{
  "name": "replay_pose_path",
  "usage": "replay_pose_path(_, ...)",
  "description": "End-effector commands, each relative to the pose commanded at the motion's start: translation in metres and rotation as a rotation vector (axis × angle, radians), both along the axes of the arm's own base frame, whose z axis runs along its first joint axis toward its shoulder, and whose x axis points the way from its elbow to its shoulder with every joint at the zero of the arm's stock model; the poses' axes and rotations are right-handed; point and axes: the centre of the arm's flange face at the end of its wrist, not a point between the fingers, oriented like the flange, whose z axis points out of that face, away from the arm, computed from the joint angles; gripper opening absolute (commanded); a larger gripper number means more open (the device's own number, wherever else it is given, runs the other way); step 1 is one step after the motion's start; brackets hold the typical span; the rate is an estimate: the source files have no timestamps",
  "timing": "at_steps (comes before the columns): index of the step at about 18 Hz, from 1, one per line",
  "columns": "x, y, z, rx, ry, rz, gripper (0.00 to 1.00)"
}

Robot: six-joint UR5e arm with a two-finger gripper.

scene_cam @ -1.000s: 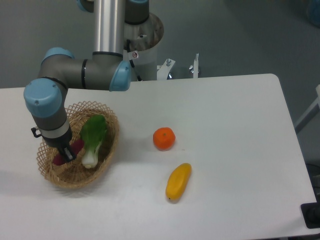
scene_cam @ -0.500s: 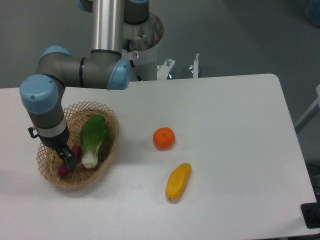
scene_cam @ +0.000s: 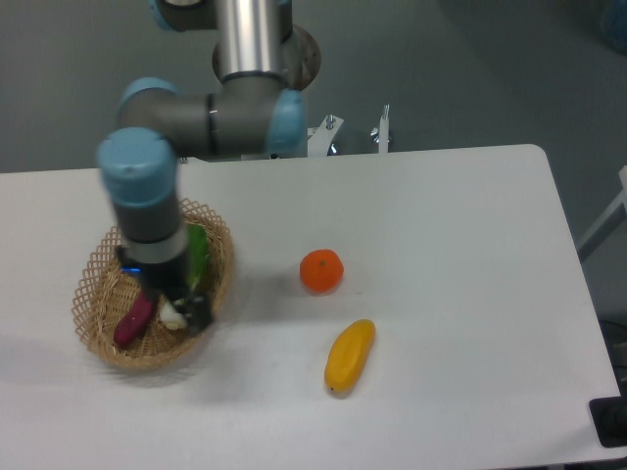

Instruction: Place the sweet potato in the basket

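Observation:
The sweet potato, dark reddish-purple, lies in the left part of the woven wicker basket at the table's left. My gripper hangs over the basket's right part, to the right of the sweet potato and apart from it. Its fingers stand apart and hold nothing. The view of the arm is blurred.
A green-and-white bok choy lies in the basket, mostly hidden behind my wrist. An orange sits mid-table. A yellow oblong fruit lies in front of it. The arm's base stands at the back edge.
The sweet potato has been let go and now lies free in the basket. My gripper and wrist have swung right, from the basket's left side to over its right side.

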Motion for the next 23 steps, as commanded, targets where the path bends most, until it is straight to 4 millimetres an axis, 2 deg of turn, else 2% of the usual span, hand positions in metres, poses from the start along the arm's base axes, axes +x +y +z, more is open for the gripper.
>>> replay_pose_path(2,-0.045,-0.029,-0.008,-0.021,0.008,0.012,1.00)
replay_pose_path(4,-0.083,-0.057,-0.007,-0.033,0.020,0.011,1.00)
replay_pose_path(8,-0.130,-0.098,-0.012,-0.055,0.037,-0.015,1.00)
replay_pose_path(14,-0.179,-0.143,-0.015,-0.094,0.073,-0.108,1.00)
replay_pose_path(18,-0.212,-0.176,-0.028,-0.127,0.073,-0.159,1.00)
replay_pose_path(20,-0.223,-0.186,-0.030,-0.127,0.072,-0.168,1.00)
replay_pose_path(23,-0.227,-0.187,-0.031,-0.129,0.077,-0.168,1.00)
